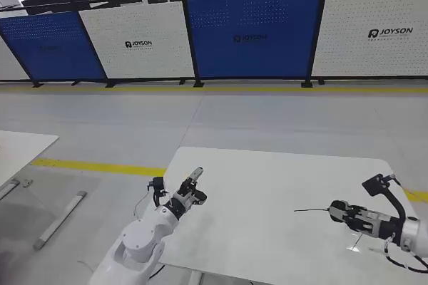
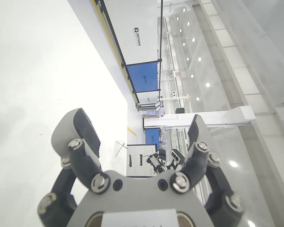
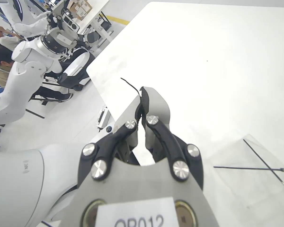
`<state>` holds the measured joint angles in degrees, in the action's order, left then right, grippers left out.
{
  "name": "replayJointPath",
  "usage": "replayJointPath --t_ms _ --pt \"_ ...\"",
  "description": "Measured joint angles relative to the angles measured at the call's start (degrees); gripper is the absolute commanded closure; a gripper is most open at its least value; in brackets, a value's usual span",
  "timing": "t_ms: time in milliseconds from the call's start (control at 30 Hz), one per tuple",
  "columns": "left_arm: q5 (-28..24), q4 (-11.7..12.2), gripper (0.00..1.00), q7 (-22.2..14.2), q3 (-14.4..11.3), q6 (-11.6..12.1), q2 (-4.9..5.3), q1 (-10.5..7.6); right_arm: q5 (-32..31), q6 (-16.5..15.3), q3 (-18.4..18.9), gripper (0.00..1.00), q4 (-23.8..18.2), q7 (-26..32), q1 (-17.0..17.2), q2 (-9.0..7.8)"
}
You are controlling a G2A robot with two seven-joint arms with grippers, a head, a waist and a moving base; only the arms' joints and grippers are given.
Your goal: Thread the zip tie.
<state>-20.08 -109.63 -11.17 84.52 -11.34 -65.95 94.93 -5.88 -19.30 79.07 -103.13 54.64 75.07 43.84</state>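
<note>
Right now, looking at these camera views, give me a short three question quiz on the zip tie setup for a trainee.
1. True or false: the left gripper is shut.
2. What does the right gripper hold? A) nothing B) a zip tie C) a screwdriver
3. How many spare zip ties lie crossed on the table beside the right arm?
Key: 1 false, it is open and empty. 2 B. 3 two.

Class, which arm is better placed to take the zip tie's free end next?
Probably left: the left gripper is open and empty, while the right gripper is shut on the zip tie.
</note>
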Motion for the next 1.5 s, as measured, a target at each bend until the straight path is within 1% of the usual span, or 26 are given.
replayJointPath --t_ms 333,467,533,567,600,667,1133,1267,1333,1367,1433,1500 --pt "0.00 0.00 0.00 0.00 0.00 0.00 0.00 0.00 -0.10 -0.06 -0.04 1.00 -0.25 -0.33 0.05 0.03" --pt "0.00 0.00 0.00 0.00 0.00 0.00 0.00 0.00 -1.78 -0.19 -0.41 1.00 -3.43 -3.03 -0.05 0.16" --pt "0.00 0.00 0.00 0.00 0.00 0.00 0.00 0.00 -2.75 -0.19 -1.32 1.00 -4.50 -4.00 -0.85 0.25" --pt "0.00 0.00 0.00 0.00 0.00 0.00 0.00 0.00 -4.25 -0.19 -2.07 1.00 -4.81 -4.45 -1.41 0.30" --pt "0.00 0.00 0.00 0.00 0.00 0.00 0.00 0.00 -6.54 -0.19 -3.33 1.00 -4.42 -5.43 -2.19 0.41" --pt "0.00 0.00 0.00 0.00 0.00 0.00 0.00 0.00 -7.98 -0.19 -4.35 1.00 -3.64 -6.34 -2.71 0.51" --pt "0.00 0.00 0.00 0.00 0.00 0.00 0.00 0.00 -8.16 -0.18 -4.28 1.00 -4.01 -6.66 -2.68 0.54" --pt "0.00 0.00 0.00 0.00 0.00 0.00 0.00 0.00 -13.99 -0.18 -6.12 1.00 -7.09 -11.86 -3.48 0.80" --pt "0.00 0.00 0.00 0.00 0.00 0.00 0.00 0.00 -19.67 -0.18 -8.43 1.00 -7.77 -15.31 -4.90 0.92" --pt "0.00 0.00 0.00 0.00 0.00 0.00 0.00 0.00 -23.59 -0.18 -10.43 1.00 -7.92 -17.06 -5.92 1.00" --pt "0.00 0.00 0.00 0.00 0.00 0.00 0.00 0.00 -28.88 -0.18 -13.90 1.00 -7.48 -19.07 -7.84 1.12" --pt "0.00 0.00 0.00 0.00 0.00 0.00 0.00 0.00 -35.10 -0.18 -18.20 1.00 -6.02 -20.86 -10.66 1.30"
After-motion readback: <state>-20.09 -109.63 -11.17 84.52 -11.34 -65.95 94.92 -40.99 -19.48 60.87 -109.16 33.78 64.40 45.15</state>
